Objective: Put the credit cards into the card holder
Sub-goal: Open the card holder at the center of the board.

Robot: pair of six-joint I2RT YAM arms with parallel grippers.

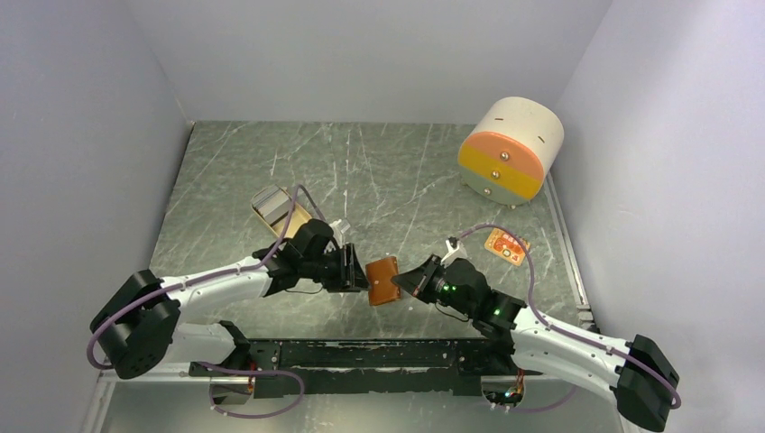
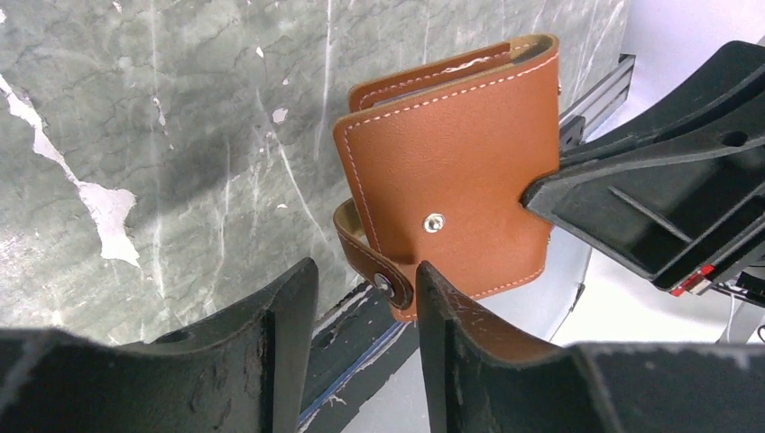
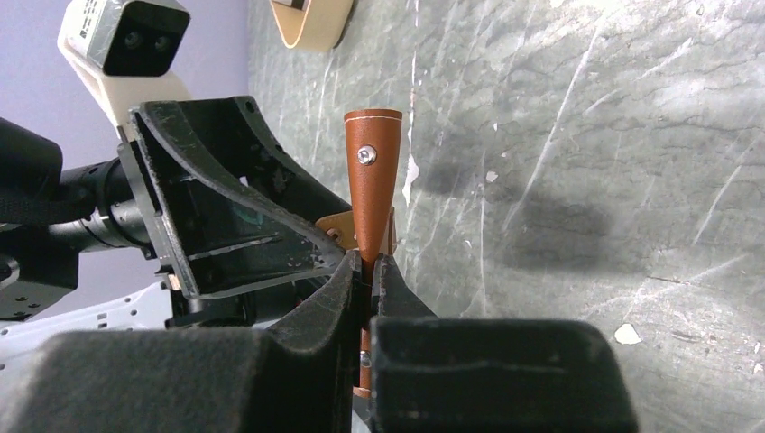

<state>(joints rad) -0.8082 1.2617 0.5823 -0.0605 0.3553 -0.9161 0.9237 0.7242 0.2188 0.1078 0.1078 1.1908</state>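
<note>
Pinching the brown leather card holder by one edge with its jaws closed tight, the right gripper is holding it folded and off the marble table. In the top camera's view this is at about 6 o'clock, between the two arms. The left gripper is hovering at the holder's 9 o'clock side, jaws partly apart and straddling the undone snap strap without visibly squeezing it. The credit cards are lying as a pale stack in the tan dish at about 10 o'clock, well apart from the holder. The holder is looking light and supple, its smooth leather likely to flex or slip under a narrow pinch. Its stitched edge is probably offering the firmest hold, with the strap tab the part to pull for opening. The cards are looking thin, stiff and slick, best pinched across a free edge.
</note>
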